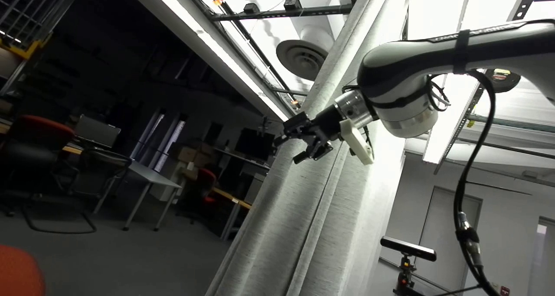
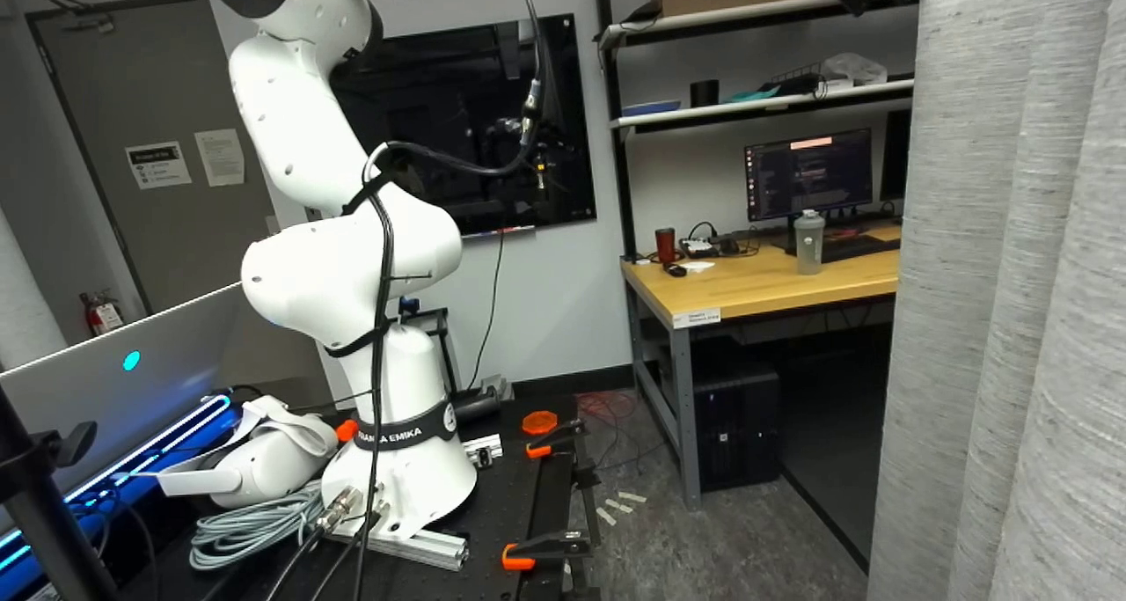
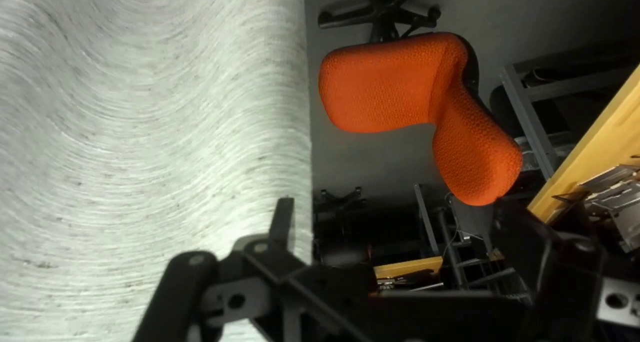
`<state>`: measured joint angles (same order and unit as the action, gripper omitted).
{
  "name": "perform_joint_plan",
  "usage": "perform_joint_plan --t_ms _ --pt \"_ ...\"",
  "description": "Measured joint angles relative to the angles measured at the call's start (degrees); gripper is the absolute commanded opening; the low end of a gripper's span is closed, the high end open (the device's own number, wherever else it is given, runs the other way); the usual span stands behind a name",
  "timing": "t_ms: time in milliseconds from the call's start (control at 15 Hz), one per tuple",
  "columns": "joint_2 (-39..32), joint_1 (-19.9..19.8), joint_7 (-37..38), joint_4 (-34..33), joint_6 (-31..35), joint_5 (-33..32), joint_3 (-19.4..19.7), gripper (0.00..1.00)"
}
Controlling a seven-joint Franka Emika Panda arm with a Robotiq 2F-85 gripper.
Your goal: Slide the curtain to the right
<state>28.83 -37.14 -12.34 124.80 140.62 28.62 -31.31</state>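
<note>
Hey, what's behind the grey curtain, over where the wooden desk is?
In an exterior view, the wooden desk, a dark screen and a shelf are partly hidden behind the grey curtain. Whatever else it covers can't be seen.

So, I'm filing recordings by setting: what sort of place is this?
Probably a robotics lab: a robot arm on a black bench, a VR headset nearby, and a desk with a monitor.

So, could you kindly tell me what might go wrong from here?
First, the gripper, open near the edge of the curtain, may slip past without dragging it. Second, standing wide open, it could snag in the folds. Third, the black cable hanging below the arm might catch if the arm swings.
</note>
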Motion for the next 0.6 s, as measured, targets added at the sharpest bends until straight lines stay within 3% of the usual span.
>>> perform_joint_plan --t_ms 267,400,600 --pt "0.85 16.31 6.78 5.43 0.20 -13.72 13.65 1.00" --pt "1.19 21.21 9.70 6.96 0.20 -18.55 17.47 1.00" --pt "1.59 25.35 12.86 8.22 0.20 -23.11 20.64 1.00"
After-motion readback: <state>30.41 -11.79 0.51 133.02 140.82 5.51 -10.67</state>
